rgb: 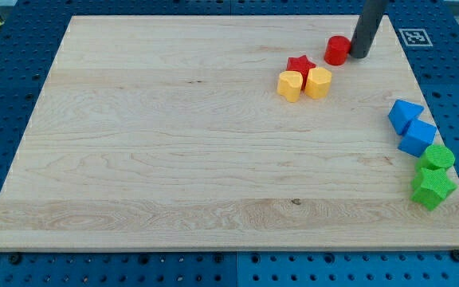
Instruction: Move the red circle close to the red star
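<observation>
Touching red circle [338, 49] rightside: my tip [358, 56]; circle upright, axisless | red star [300, 65] lower-left; no hand

1 camera, raised front view, angled down, whole wooden board [174, 143] in frame

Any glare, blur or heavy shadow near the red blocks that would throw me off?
Camera view: even, soft light, no glare on the wooden board; sharp focus throughout; only faint shadows under the red circle block and red star block; my tip shows crisply, right beside the circle on the view's right.
</observation>
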### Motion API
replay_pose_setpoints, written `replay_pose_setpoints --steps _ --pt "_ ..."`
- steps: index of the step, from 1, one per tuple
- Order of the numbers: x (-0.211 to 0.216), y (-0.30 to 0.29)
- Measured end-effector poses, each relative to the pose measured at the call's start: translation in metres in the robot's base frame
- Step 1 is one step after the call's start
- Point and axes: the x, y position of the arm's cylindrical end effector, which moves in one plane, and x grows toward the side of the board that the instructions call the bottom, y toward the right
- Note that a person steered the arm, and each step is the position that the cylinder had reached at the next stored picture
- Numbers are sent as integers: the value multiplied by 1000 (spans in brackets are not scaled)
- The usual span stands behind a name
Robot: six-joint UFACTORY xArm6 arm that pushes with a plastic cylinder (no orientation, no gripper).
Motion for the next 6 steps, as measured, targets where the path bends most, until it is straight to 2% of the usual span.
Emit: replay_pose_setpoints --steps 3,6 --pt "-1 -13" --pt "-24 -92"
